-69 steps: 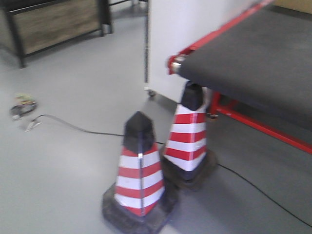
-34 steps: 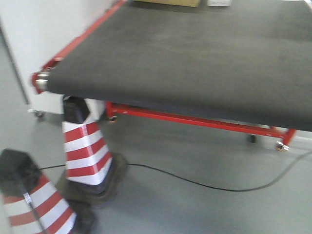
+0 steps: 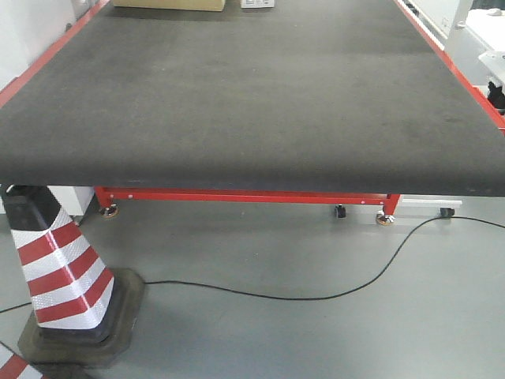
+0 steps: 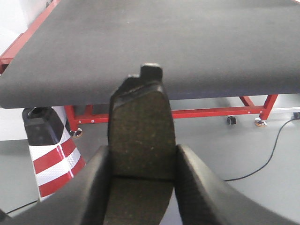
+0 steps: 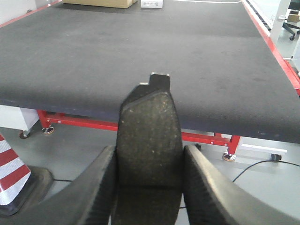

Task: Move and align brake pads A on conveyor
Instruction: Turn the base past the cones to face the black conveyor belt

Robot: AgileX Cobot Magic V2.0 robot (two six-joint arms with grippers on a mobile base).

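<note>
The conveyor [image 3: 252, 87] is a wide dark charcoal belt with red edge strips, filling the upper front view, and its near end faces me. In the left wrist view my left gripper [image 4: 143, 161] is shut and empty, short of the conveyor [image 4: 154, 42] and over the floor. The right wrist view shows the same: my right gripper [image 5: 149, 161] is shut and empty, before the end of the conveyor [image 5: 140, 51]. Neither arm appears in the front view.
A red-and-white traffic cone [image 3: 59, 276] stands on the floor at the belt's near left corner, seen as traffic cone [image 4: 49, 150] from the left wrist. A black cable [image 3: 316, 296] lies across the grey floor. A cardboard box [image 3: 168, 4] sits at the belt's far end.
The front view has swung right: two cones and the belt's corner filled it before, and now the belt's near end is square ahead with one cone at the left.
</note>
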